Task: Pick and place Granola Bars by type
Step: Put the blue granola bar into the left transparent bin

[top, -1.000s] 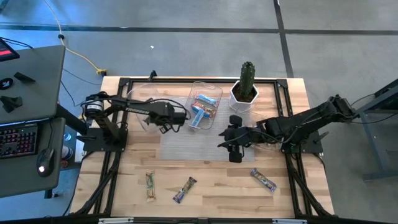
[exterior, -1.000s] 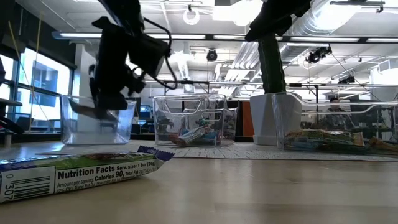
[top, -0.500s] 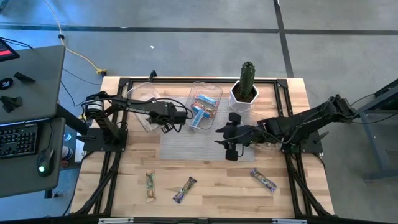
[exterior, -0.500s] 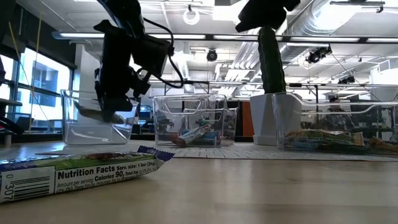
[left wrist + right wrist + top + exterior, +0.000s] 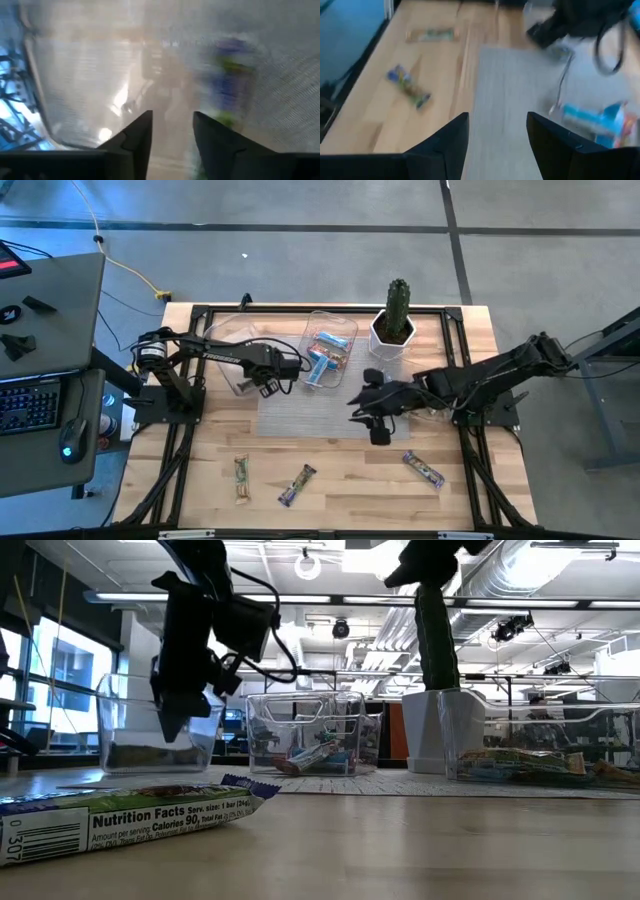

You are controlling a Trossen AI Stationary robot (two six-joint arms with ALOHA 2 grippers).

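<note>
Your right tool (image 5: 377, 420), fingers spread and empty, hangs nearest the purple bar (image 5: 423, 469), which lies just outward of it, long axis diagonal.

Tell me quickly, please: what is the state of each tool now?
Left tool: open, holding nothing, above the left clear tray.
Right tool: open and empty, above the grey mat.

blurred purple-green bar (image 5: 231, 80), green bar (image 5: 120, 818) cut off at edge
</note>
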